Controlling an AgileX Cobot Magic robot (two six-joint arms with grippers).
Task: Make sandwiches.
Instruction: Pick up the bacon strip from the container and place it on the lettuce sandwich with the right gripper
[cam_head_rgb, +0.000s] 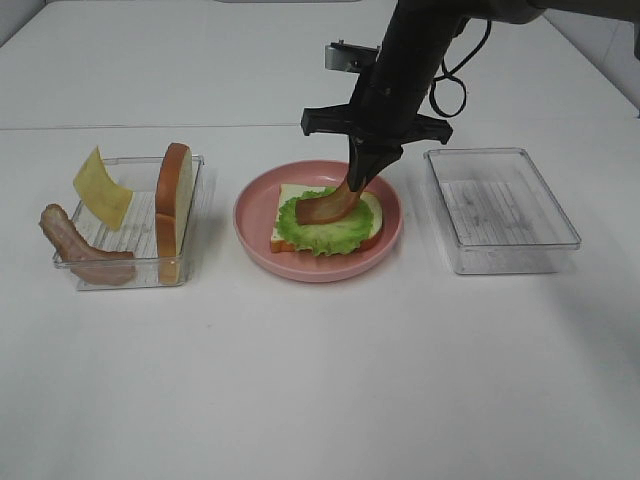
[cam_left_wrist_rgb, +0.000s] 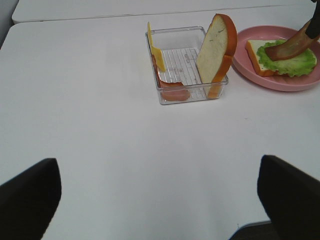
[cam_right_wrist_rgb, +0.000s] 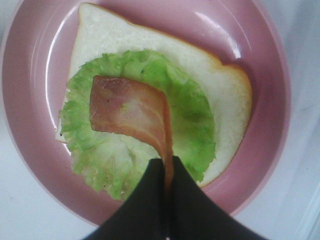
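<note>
On the pink plate (cam_head_rgb: 385, 245) lies a white bread slice (cam_head_rgb: 286, 230) topped with ruffled green lettuce (cam_head_rgb: 320, 237). My right gripper (cam_head_rgb: 358, 182) is shut on one end of a brown bacon strip (cam_head_rgb: 322, 209); the strip's free end rests on the lettuce (cam_right_wrist_rgb: 190, 107). In the right wrist view the bacon strip (cam_right_wrist_rgb: 132, 107) curls over the lettuce, pinched between my black fingers (cam_right_wrist_rgb: 150, 200). The left clear tray (cam_head_rgb: 195, 170) holds a second upright bread slice (cam_head_rgb: 173, 210), a pale-yellow cheese square (cam_head_rgb: 101, 187) and another bacon strip (cam_head_rgb: 78, 248). My left gripper (cam_left_wrist_rgb: 160, 200) hovers open over bare table, short of that tray (cam_left_wrist_rgb: 167, 100).
An empty clear rectangular tray (cam_head_rgb: 500, 208) stands right of the plate. A table seam runs across behind the trays. The right arm (cam_head_rgb: 415, 60) reaches down from the back over the plate.
</note>
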